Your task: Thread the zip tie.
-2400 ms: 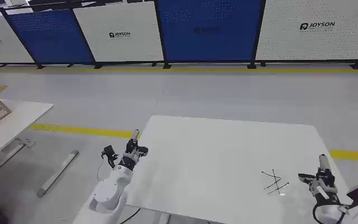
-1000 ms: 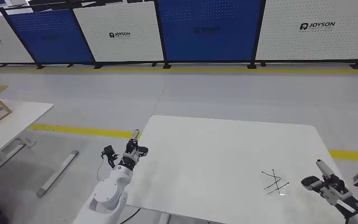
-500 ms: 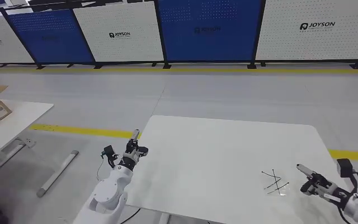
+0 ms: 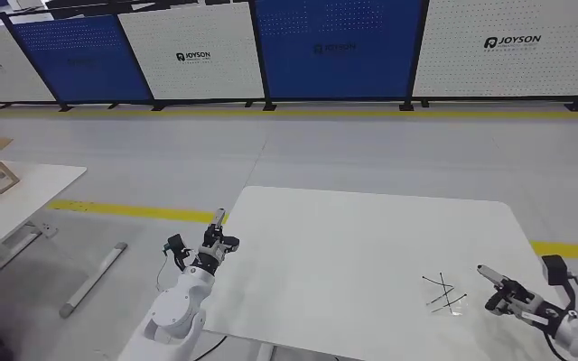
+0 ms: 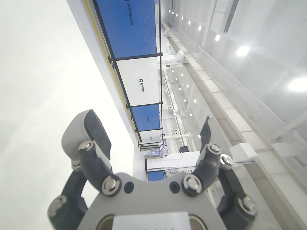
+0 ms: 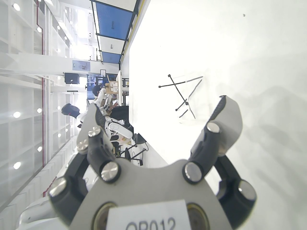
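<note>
Crossed zip ties (image 6: pixel 181 93): thin, light, springy, probably slippery; best pinched near a head. The right claw (image 6: pixel 159 104) gapes empty, the left claw (image 5: pixel 148 118) too.

**Bright hall, table burning white**

You've got hard, even light pouring down from overhead. In the left wrist view the ceiling lamps (image 5: pixel 242 50) flare into soft white blobs, and the table (image 5: pixel 36 72) is washed out to plain white. It's the same in the right wrist view: the table glares, the zip ties (image 6: pixel 183 94) stand out dark against it, and broad grey shadows lie on the surface near the right tool (image 6: pixel 158 103). Straight lines bow toward the edges of both wrist views. From the top view the light is flat, with only faint shadows.
</note>
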